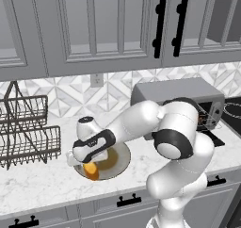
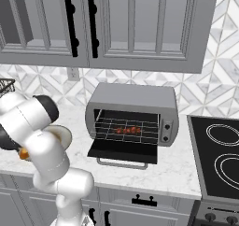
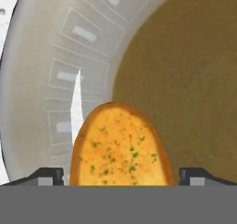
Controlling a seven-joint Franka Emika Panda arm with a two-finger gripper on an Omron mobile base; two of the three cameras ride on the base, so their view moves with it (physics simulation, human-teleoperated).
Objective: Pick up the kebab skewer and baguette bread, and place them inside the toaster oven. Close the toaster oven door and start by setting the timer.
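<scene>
Golden-orange baguette bread (image 3: 121,146) is sitting right between my two dark fingertips (image 3: 50,176) in the hand view, one tip at 9 o'clock of the loaf and the other at 3 o'clock. I am reading the gripper (image 3: 121,177) as spread wide, its jaws straddling the loaf; I cannot tell whether either one is touching the crust. The bread is lying on the plate (image 3: 69,56), across the seam where the pale ribbed rim meets the brown centre.

From the left base view I am seeing the hand bending down over the plate (image 1: 123,157) on the marble counter (image 1: 42,184), with the bread (image 1: 91,169) peeking out at the plate's 7 o'clock edge beneath the gripper (image 1: 89,162).

Over in the right base view the toaster oven (image 2: 133,113) is standing at 3 o'clock of the plate (image 2: 63,135), its door (image 2: 122,151) hanging open and flat. The kebab skewer (image 2: 127,130) is lying on the wire rack (image 2: 126,127) inside.
</scene>
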